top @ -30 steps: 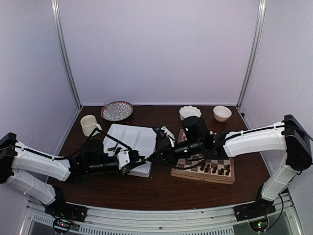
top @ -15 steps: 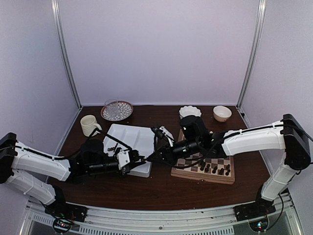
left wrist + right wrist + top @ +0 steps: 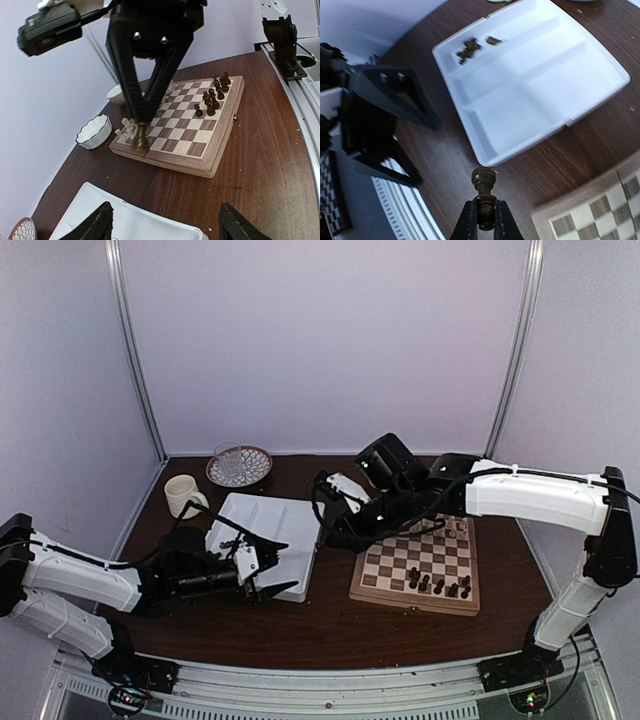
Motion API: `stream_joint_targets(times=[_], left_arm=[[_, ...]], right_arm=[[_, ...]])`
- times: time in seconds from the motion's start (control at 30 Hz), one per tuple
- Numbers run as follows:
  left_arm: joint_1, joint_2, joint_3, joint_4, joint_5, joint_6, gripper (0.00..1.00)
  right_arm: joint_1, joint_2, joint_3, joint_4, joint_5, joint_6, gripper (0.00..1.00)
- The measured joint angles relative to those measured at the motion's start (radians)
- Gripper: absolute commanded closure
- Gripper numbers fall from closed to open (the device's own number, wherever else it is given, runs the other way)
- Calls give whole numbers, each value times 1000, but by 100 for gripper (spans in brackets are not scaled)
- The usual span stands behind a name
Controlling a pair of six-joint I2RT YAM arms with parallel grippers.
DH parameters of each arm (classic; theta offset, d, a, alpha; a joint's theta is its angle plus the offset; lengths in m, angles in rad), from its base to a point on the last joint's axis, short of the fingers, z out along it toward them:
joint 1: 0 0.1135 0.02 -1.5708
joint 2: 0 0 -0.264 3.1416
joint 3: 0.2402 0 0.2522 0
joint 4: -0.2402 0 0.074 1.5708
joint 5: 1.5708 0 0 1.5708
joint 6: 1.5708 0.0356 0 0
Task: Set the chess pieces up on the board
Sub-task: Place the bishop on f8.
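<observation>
Chess piece (image 3: pixel 484 189) turned brown wood; glossy

- One board (image 3: pixel 400 552)
- One white divided tray (image 3: pixel 283 522)
- Two bowls (image 3: pixel 93 131)
- One mug (image 3: pixel 183 495)
- One glass (image 3: pixel 228 458), on one plate (image 3: pixel 256 473)
- Dark chess pieces (image 3: pixel 212 97): roughly eight bunched on the board, a few in the tray, one in the right gripper (image 3: pixel 484 207) jaws

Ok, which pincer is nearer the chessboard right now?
Right. The right pincer, shut on a dark chess piece, hangs just left of the board. The left pincer is open farther left, by the near corner of the white tray.
</observation>
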Motion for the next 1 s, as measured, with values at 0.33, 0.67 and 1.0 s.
stream_joint_targets(times=[0.33, 0.67, 1.0], left_arm=[[67, -71, -8, -8, -35, -101, 28], [74, -110, -19, -38, -106, -119, 28], [74, -109, -19, -83, -138, -119, 28]], right_arm=[[-2, 122, 223, -539, 295, -39, 100], [-6, 201, 228, -753, 455, -40, 100], [-16, 268, 234, -788, 487, -44, 100]])
